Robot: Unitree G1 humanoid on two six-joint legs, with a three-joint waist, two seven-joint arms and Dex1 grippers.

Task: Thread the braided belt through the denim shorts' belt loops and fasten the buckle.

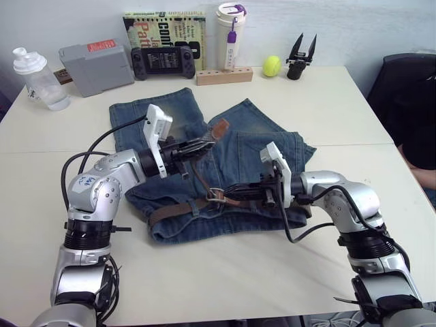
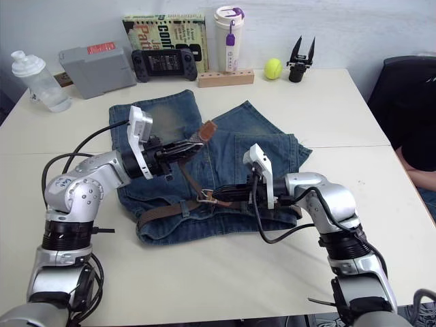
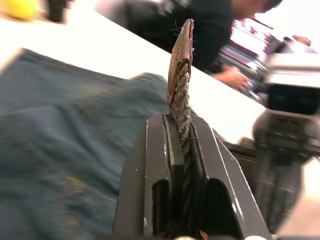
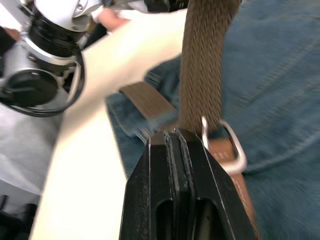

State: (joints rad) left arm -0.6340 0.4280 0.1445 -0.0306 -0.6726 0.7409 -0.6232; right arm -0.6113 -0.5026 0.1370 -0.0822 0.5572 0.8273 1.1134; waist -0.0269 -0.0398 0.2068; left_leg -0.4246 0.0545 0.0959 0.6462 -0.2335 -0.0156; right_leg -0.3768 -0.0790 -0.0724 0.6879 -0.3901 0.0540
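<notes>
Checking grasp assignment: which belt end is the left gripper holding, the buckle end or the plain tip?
The plain tan leather tip: left gripper is clamped on the braided belt just below it. The buckle lies on the denim shorts by the right gripper.

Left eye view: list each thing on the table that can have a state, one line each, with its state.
braided belt: run along the waistband, free end lifted
buckle: strap passes through it
denim shorts: lying flat on the table
left gripper: shut on braided belt
right gripper: shut, at the buckle
white tumbler: lid on
clear bottle: capped, upright
</notes>
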